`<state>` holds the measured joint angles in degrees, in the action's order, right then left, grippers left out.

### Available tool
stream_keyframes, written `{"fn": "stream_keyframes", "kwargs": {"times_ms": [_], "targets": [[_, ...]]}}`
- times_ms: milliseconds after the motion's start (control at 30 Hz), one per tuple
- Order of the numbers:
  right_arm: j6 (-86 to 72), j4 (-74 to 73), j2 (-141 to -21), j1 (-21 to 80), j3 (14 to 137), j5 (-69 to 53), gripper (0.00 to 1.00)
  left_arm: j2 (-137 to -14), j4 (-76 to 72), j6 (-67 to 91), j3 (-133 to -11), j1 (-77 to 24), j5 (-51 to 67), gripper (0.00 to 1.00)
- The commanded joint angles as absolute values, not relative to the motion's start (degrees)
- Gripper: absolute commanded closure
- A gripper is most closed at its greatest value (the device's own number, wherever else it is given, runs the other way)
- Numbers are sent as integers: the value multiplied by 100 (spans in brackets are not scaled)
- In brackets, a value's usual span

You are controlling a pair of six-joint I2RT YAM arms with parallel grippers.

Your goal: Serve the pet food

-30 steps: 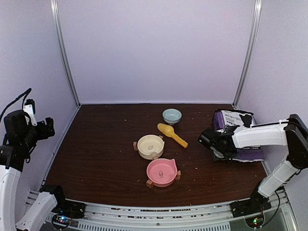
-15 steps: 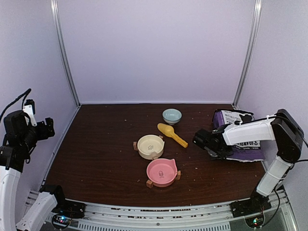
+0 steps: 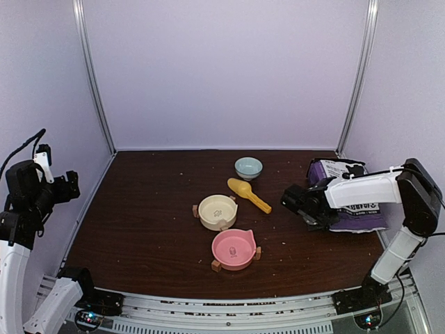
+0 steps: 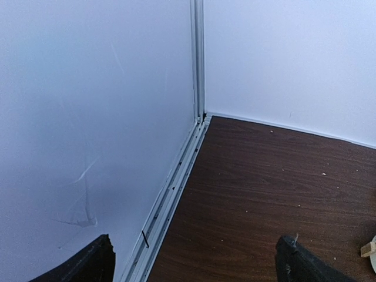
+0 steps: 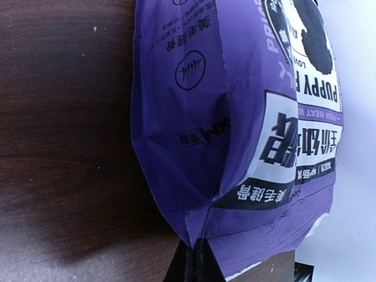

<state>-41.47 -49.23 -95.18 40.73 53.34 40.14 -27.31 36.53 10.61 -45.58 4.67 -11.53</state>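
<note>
Right gripper: my right gripper [image 5: 197,261] is pinched tight on a corner seam of the purple bag [image 5: 235,117], at the bottom edge of the wrist view.
Left gripper: my left gripper [image 4: 194,264] stands wide with nothing in it, at the far left of the overhead view, facing a wall corner.
Pet food: none in sight. I judge it is inside the bag, which lies at the right of the table [image 3: 139,229].
Risk, grip: I hold only a thin fold of film, so a lift could let it slip out or strain the seam.
Risk, spill: I cannot see whether the bag's mouth is open. If it is, tipping by this corner could dump kibble on the table, not in a bowl.
Cream bowl [image 3: 217,211]: centre of the overhead view, empty.
Pink bowl [image 3: 233,248]: just below it, empty.
Pale blue bowl [image 3: 248,167]: above them, looks empty.
Yellow scoop [image 3: 248,194]: between the blue and cream bowls, nothing visible in it.
</note>
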Motion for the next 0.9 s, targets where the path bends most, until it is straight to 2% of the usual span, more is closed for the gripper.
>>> {"fn": "stream_keyframes", "kwargs": {"times_ms": [0,167,367,700,867], "targets": [[-3851,-4939,-8581,4107,5600,3275,100,-2757,3341,991,-4535,472,-823,2],[-3423,-4854,-7586,4115,5972,1990,100,-2816,3142,745,-4471,469,368,6],[-3018,-5389,-7059,4113,6703,1387,100,-2870,3023,590,-4522,278,1569,8],[-2651,-6478,-6695,4114,7921,2065,100,-3210,2749,518,-4824,-1023,1681,12],[-2217,-6802,-6706,4111,8587,2195,100,-3875,2456,423,-5160,-2403,1023,12]]}}
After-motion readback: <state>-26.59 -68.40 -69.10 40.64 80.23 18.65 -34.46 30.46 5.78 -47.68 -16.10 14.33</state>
